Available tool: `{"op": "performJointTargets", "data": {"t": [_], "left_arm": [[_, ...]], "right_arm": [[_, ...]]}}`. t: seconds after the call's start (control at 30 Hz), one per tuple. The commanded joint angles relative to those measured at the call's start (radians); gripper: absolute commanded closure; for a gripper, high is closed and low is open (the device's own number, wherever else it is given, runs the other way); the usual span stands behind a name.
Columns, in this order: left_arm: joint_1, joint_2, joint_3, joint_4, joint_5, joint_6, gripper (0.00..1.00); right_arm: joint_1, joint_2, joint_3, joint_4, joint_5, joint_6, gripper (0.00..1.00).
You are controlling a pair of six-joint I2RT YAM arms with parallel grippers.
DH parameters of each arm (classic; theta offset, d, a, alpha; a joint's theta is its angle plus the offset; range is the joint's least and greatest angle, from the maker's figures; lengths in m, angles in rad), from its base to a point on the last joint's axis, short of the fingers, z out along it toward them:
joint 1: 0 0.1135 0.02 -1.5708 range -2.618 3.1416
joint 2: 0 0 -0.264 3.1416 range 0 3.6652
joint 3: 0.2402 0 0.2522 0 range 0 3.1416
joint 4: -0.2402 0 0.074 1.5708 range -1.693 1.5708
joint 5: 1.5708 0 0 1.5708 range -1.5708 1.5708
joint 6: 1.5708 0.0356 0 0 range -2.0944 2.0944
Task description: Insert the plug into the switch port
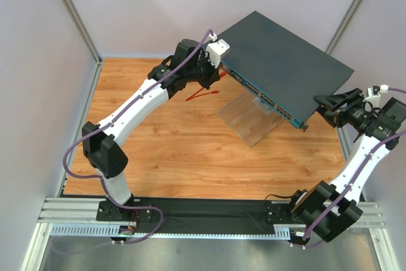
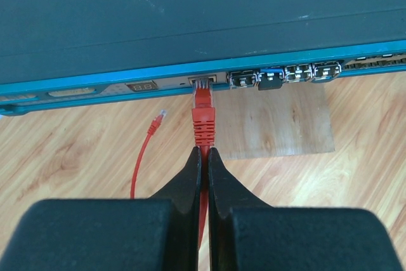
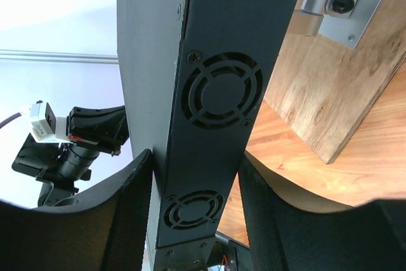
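Observation:
The switch (image 1: 285, 55) is a wide flat dark box, tilted up on a stand. Its teal front face with a row of ports (image 2: 311, 73) fills the top of the left wrist view. My left gripper (image 2: 204, 152) is shut on the thin red cable just behind the red-booted plug (image 2: 203, 117). The plug's clear tip sits in the mouth of one switch port (image 2: 203, 83). In the top view this gripper (image 1: 214, 73) is at the switch's left front corner. My right gripper (image 3: 195, 160) clasps the switch's vented side end (image 3: 216, 93), also seen in the top view (image 1: 331, 103).
The cable's free end (image 2: 160, 117) lies on the wooden table, and its loop shows in the top view (image 1: 203, 95). A wooden stand (image 1: 250, 118) holds up the switch. A dark blue-topped insert (image 2: 271, 80) sits in another port. Enclosure walls stand close on both sides.

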Motion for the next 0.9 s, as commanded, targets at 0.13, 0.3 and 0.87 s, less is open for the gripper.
{"op": "performJointTargets", "data": {"t": [0.13, 0.3, 0.87], "left_arm": [[-0.007, 0.025, 0.071, 0.039, 0.006, -0.002, 1.00], [-0.013, 0.056, 0.110, 0.032, -0.005, 0.008, 1.00], [-0.021, 0.155, 0.248, 0.081, 0.032, -0.054, 1.00]], "right_arm": [[0.003, 0.016, -0.012, 0.016, 0.029, -0.029, 0.99], [0.001, 0.018, -0.012, 0.015, 0.025, -0.033, 1.00], [0.003, 0.048, 0.008, 0.005, 0.051, -0.064, 1.00]]}}
